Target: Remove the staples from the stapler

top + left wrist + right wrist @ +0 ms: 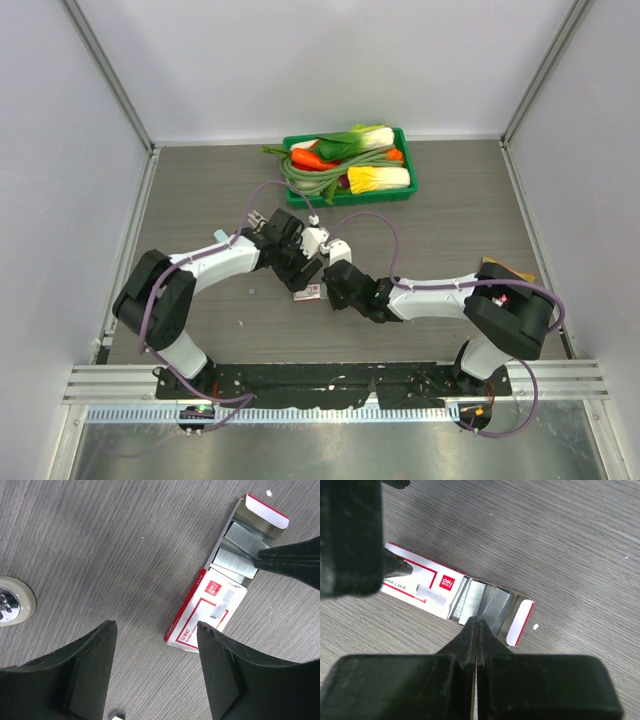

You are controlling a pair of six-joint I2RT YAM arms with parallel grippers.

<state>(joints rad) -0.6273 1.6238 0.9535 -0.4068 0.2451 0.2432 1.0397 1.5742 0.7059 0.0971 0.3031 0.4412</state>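
**Staples going into the box; stapler close beside the left gripper**

Step, as I judge it: the tail end of the unload, with loose staples being stowed in the staple box (pixel 210 610), not pulled from the stapler.

- Your right gripper (pixel 476 624) has its jaws pressed together. The tip rests on the grey strips (pixel 480 600) in the box's open end, at centre of the right wrist view. You cannot tell whether a thin strip is pinched between them.
- Your left gripper (pixel 156 627) has its jaws spread and holds nothing. It hovers over the box's closed, printed end, low centre in the left wrist view.
- The stapler (pixel 219 236) is probably the cream thing with a metal plate, just behind the left gripper in the top view. It is mostly hidden by the left forearm and close beside the left gripper.
- One small grey piece (pixel 250 289) lies on the table (pixel 75 540), left of the box, likely a stray bit of staples.

Next: steady the box with the left jaws. Then send the right gripper for the stray piece, coming down flat to pinch so thin a thing.
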